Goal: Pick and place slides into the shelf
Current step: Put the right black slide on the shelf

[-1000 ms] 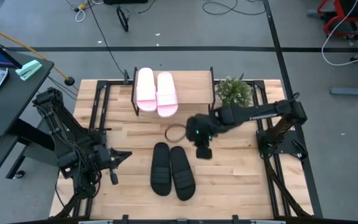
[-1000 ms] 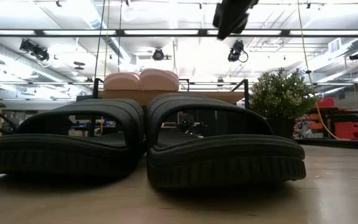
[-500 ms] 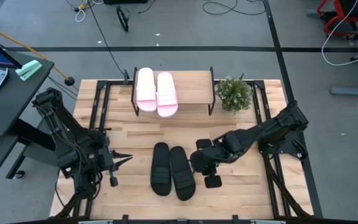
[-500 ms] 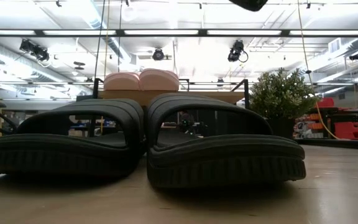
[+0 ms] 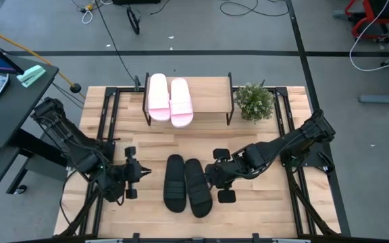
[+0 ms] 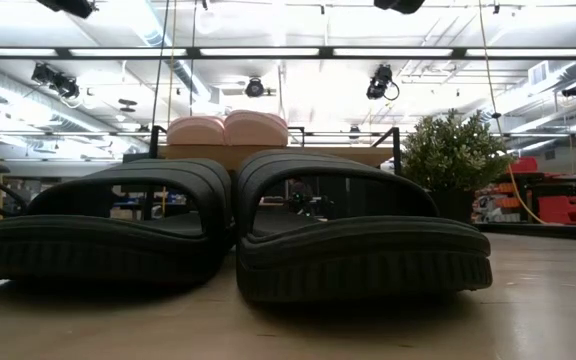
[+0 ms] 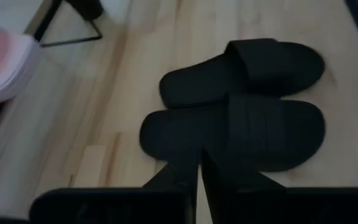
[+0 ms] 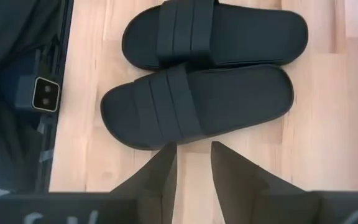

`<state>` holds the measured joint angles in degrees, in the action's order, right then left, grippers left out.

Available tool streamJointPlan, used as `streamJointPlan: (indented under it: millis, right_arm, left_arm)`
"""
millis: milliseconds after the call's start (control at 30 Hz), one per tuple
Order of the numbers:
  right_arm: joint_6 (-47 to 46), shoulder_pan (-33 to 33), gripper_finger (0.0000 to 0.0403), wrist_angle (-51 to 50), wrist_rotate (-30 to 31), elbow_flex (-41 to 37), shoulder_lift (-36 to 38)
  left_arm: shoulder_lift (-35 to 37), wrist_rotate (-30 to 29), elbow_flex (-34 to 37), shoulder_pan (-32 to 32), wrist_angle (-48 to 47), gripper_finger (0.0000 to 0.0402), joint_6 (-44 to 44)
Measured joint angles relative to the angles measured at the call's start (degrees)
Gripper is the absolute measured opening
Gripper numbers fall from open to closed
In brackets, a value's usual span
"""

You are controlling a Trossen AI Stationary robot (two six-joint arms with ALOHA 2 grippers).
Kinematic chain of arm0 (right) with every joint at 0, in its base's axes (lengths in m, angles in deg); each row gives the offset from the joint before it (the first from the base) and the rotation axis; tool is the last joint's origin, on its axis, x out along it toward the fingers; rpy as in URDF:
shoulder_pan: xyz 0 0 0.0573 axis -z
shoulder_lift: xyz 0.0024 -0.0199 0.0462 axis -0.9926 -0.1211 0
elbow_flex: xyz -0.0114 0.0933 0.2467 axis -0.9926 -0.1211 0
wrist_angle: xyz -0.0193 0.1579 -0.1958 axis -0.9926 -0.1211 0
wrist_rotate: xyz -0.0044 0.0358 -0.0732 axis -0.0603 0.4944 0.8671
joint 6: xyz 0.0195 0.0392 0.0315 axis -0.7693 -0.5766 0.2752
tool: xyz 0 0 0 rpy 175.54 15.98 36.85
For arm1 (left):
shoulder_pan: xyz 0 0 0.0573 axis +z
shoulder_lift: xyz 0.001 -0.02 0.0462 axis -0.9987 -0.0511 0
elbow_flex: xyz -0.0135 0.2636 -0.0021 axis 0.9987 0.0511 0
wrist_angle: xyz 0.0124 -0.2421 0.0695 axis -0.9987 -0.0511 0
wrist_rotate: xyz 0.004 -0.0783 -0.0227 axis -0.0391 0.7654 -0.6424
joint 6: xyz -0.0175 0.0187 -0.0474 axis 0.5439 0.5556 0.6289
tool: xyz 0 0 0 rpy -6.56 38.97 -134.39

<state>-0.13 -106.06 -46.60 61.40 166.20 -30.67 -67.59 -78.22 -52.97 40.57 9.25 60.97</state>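
Observation:
Two black slides (image 5: 174, 182) (image 5: 198, 187) lie side by side, soles down, on the wooden table near its front edge. The low view shows them close up (image 6: 98, 225) (image 6: 358, 230). A pale pink pair (image 5: 169, 100) rests on the shelf's plank top (image 5: 211, 101) at the far side. My left gripper (image 5: 142, 173) hovers left of the black pair, shut, pointing at it (image 7: 199, 171). My right gripper (image 5: 209, 177) hangs just right of the pair, open, with nothing between its fingers (image 8: 194, 162).
A small potted plant (image 5: 254, 101) stands right of the shelf at the table's far right. Black metal frame rails (image 5: 110, 115) run along both table sides. Bare wood lies between the shelf and the black slides.
My right gripper has swung from near the shelf's front toward the near edge and stopped beside the right black slide. My left gripper has swung right toward the black pair and rolled at the wrist. The slides have not moved.

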Motion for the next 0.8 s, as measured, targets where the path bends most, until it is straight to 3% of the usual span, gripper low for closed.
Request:
streamJointPlan:
  millis: [200, 433, 633, 800]
  right_arm:
    - [-2.3, -1.43, 0.0099, 0.85, 0.07, -1.67, -0.88]
    - [-2.62, -0.21, 0.0105, 11.06, -0.44, -12.13, -1.25]
    - [0.21, 3.52, 0.0112, 18.77, -4.71, -17.69, -1.35]
    - [3.33, 7.01, 0.0113, 21.34, -12.21, -17.33, -1.27]
  left_arm:
    - [0.0, 1.78, 0.0, -1.02, 0.86, 0.0005, -0.9]
    - [0.0, 2.46, 0.14, -1.33, -0.6, 0.0027, 0.51]
    - [-0.26, -2.33, 8.5, -1.64, 2.79, 0.0022, 7.89]
    - [-0.26, -2.9, 15.45, -1.42, 11.2, 0.0011, 5.55]
